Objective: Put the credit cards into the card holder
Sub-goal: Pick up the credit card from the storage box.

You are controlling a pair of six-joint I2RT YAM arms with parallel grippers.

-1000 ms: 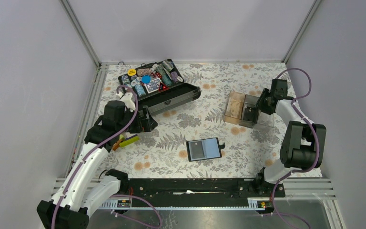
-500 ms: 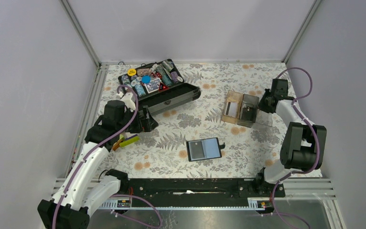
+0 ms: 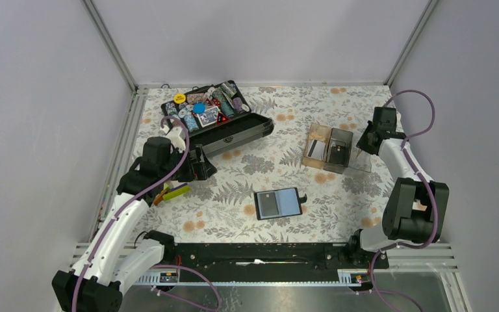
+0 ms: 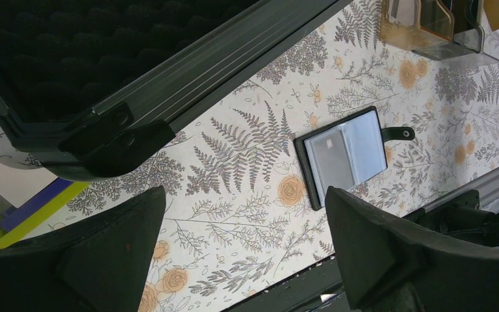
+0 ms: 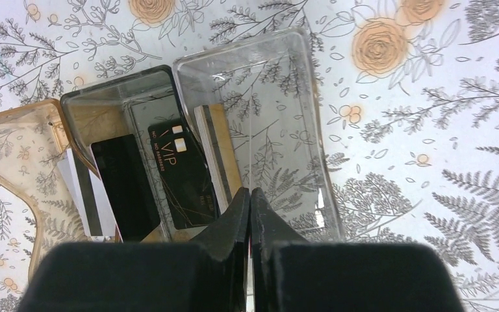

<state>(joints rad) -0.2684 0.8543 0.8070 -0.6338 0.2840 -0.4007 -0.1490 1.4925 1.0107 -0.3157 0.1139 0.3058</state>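
The card holder (image 3: 278,203) lies open and flat mid-table, blue-grey pockets up, also in the left wrist view (image 4: 347,156). The credit cards stand on edge in a three-part acrylic tray (image 3: 317,159): a white card with a dark stripe (image 5: 88,188) in the amber part, a black card (image 5: 182,169) in the smoked part, a tan card with a stripe (image 5: 217,153) at the clear part's left wall. My right gripper (image 5: 251,192) is shut over the clear part, a thin card showing edge-on between its fingers; it hangs right of the tray (image 3: 364,146). My left gripper (image 4: 243,195) is open above bare cloth, left of the holder (image 3: 198,166).
A large black chip case (image 3: 217,117) lies open at the back left, its lid edge (image 4: 169,97) just beyond my left fingers. Yellow and blue flat pieces (image 3: 175,190) lie under the left arm. A metal rail (image 3: 260,253) runs along the near table edge.
My right gripper has closed and drawn back to the right, off the smoked compartment. A white card now shows standing in the amber compartment. The left arm has not moved.
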